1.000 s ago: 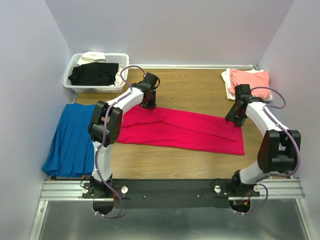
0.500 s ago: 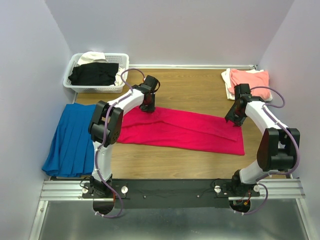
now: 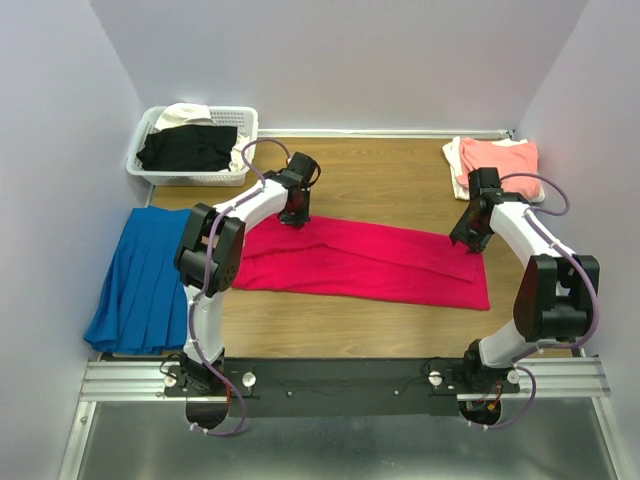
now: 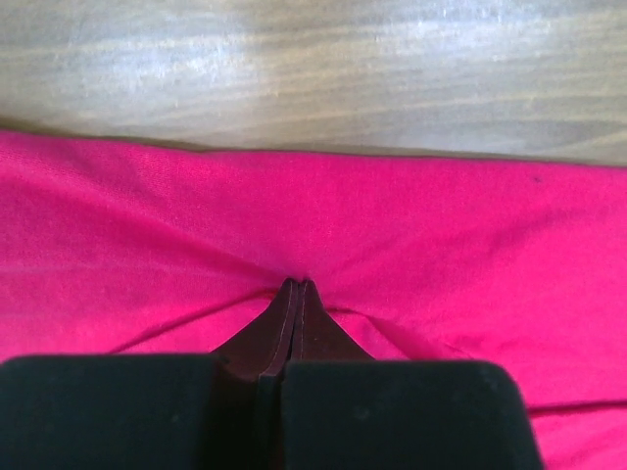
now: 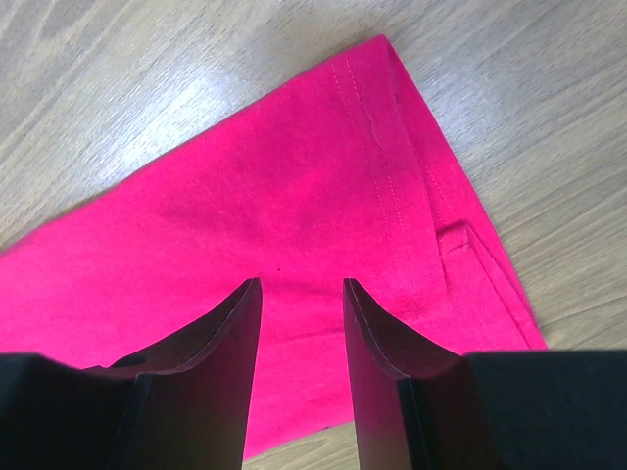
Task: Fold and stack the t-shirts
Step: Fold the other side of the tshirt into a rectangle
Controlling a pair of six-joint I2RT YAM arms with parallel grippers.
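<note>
One red tee (image 3: 360, 262) lies long-axis left-right; L tool (image 4: 297, 285) pinches it, R tool (image 5: 301, 286) released.

Left hand (image 4: 297, 286), fingertips together in a pucker of crimson t-shirt (image 4: 441, 235) — wooden table (image 4: 313, 69) beyond.

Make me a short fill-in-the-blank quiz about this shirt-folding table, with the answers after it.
1. The left pincer is ___ on the red t-shirt.
2. The right pincer is ___ over that shirt's corner.
3. The salmon-pink t-shirt lies at the far ___ corner of the table.
4. The pleated garment left of the red t-shirt is ___.
Answers: shut, open, right, blue.
</note>
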